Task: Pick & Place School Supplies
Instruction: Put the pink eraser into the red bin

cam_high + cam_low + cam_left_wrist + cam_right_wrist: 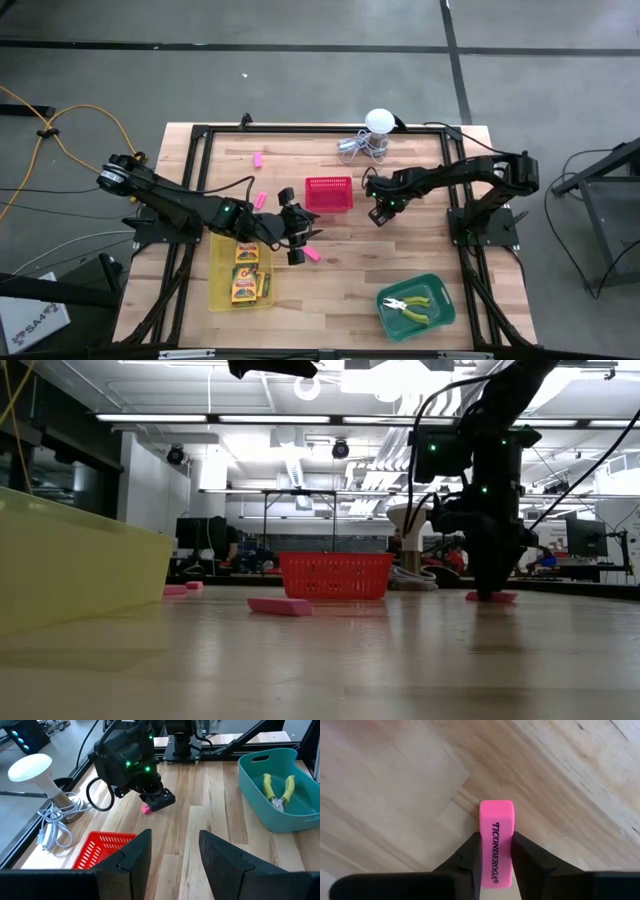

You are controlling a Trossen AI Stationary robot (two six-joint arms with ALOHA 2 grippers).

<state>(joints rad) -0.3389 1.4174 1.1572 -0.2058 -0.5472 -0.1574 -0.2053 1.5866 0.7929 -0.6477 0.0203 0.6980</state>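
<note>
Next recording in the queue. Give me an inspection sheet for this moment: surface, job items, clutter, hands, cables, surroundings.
Surface: wooden table in a black frame.
Job's things: crayon boxes in the yellow tray; pliers in the green tray; pink erasers loose on the wood, one near the far edge, one by the left hand; red basket at centre.
Clutter: white lamp with coiled wire at the far edge.
Hands: right hand low on the wood, fingers against both sides of a pink eraser; left hand open, holding nothing.
Cables: orange cable on the floor.
Surroundings: grey floor; lit workshop behind.
</note>
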